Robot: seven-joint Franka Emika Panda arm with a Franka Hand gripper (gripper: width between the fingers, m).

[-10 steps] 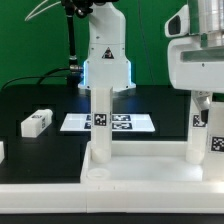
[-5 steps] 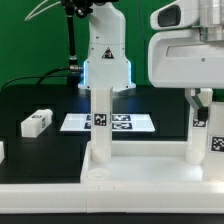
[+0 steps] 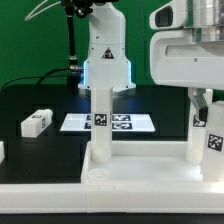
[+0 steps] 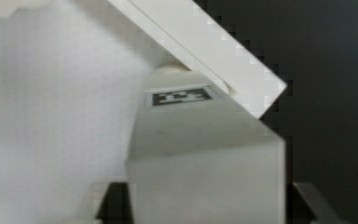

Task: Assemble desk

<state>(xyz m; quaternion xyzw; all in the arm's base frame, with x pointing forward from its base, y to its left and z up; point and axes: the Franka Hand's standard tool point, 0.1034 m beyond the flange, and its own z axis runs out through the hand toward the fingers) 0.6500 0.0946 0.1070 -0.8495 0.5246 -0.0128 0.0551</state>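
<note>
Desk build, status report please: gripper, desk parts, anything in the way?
Gripper down over right-hand leg, grip unconfirmed. Tabletop flat, second leg upright in it. Spare leg lying loose on the table, clear of the work.

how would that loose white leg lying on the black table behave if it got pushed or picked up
The loose leg looks like a rigid plastic block, so it would probably stay stiff. Its flat square sides suggest it would slide rather than roll on the table. It lies flat on its side, so tipping seems unlikely; its smooth surface may be a little slippery to grip.
</note>
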